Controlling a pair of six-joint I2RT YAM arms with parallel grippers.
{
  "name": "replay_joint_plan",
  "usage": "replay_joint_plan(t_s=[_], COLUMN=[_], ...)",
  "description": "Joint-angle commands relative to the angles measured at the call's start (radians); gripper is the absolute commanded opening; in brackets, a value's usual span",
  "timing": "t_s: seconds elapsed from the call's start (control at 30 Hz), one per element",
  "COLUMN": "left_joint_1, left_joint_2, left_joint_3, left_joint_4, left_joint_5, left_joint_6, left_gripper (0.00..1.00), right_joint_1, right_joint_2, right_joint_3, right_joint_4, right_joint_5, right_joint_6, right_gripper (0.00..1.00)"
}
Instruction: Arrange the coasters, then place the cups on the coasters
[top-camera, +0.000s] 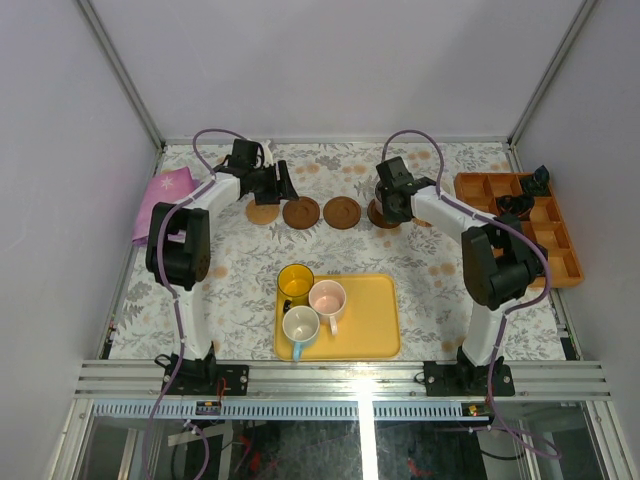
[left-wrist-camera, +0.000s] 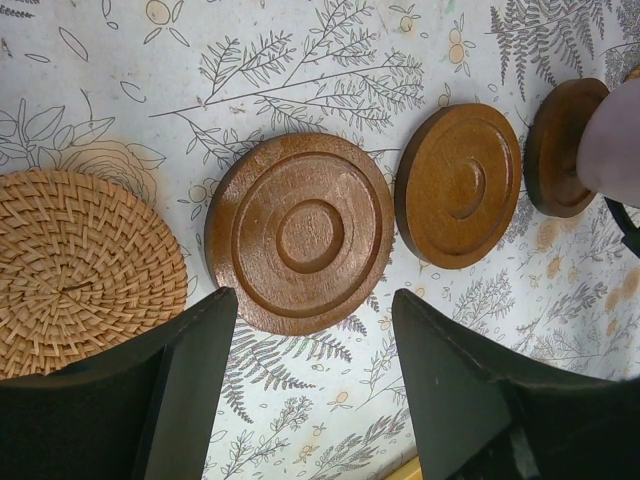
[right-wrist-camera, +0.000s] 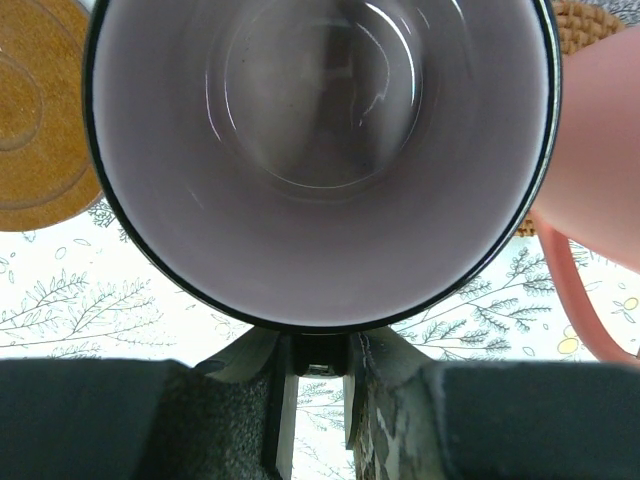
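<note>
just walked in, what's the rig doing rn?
The right gripper is pinching the handle of the greyish purple cup at the dark coaster; can't tell if it's set down. A salmon pink cup stands beside it. The left gripper hovers open and empty over the woven coaster and the wooden coaster beside it. The amber cup, pale pink cup and white cup sit on the yellow tray.

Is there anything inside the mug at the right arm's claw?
Empty. The right wrist view looks straight into the mug and shows only its bare, shiny bottom and walls.
</note>
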Motion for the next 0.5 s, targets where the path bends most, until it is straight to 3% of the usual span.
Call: replay_joint_plan(t_s=[0.0,0.47], left_joint_1=[-0.001,0.001], left_joint_2=[0.013,0.015], left_joint_3=[0.033,0.034], left_joint_4=[-0.004,-0.016], left_joint_5=[0.010,0.004], left_joint_6=[0.001,0.006], left_gripper=[0.64,0.64], right_joint_1=[-0.003,-0.003], right_joint_2=[-0.005,0.009], right_joint_3=[0.066,0.073], right_joint_4=[0.052,0.009], right_joint_5=[-0.007,-0.060], right_joint_6=[0.012,0.064], right_gripper=[0.00,0.00])
